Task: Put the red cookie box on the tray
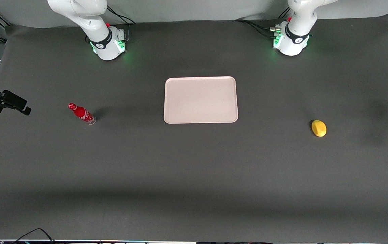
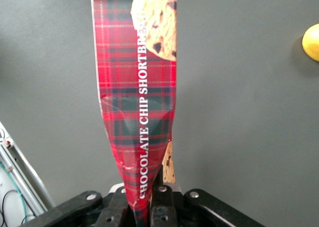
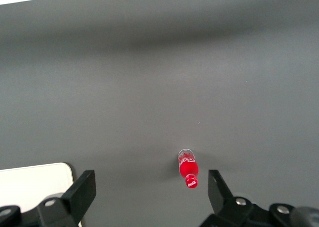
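Observation:
The red cookie box [image 2: 137, 87], in red tartan with a cookie picture and white lettering, shows only in the left wrist view. The left arm's gripper [image 2: 142, 207] is shut on its narrow end, which is squeezed flat between the fingers. The box hangs over bare dark table, above the surface and not touching it. Gripper and box are both out of the front view. The pale pinkish tray [image 1: 200, 99] lies flat with nothing on it in the middle of the table, between the two arm bases and nearer the front camera than they are.
A yellow lemon [image 1: 319, 128] lies toward the working arm's end of the table and also shows near the held box, the lemon [image 2: 311, 41]. A small red bottle [image 1: 82, 114] lies toward the parked arm's end.

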Robot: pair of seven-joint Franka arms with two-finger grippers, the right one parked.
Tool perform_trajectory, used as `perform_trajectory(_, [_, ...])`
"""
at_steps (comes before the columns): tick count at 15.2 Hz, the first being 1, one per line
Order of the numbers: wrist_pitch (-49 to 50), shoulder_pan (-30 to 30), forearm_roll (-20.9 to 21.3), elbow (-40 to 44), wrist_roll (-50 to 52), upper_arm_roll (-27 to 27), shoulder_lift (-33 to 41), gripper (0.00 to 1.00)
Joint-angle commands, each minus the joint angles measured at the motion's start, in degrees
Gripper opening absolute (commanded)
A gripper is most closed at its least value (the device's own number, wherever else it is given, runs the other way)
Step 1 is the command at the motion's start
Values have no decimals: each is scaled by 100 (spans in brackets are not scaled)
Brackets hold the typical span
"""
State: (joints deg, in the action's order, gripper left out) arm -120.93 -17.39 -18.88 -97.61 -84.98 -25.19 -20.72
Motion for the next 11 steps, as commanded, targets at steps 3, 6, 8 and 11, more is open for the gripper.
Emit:
perform_trajectory(3, [2053, 613, 1130, 1252, 1815, -56, 234, 0])
perform_trajectory(6, [2608, 1052, 1307, 1209, 2790, -56, 490, 0])
perform_trajectory(8, [2908, 1456, 1308, 1139, 3555, -56, 639, 0])
perform_trajectory(11, [3119, 2141, 1395, 1095, 4636, -56, 841, 0])
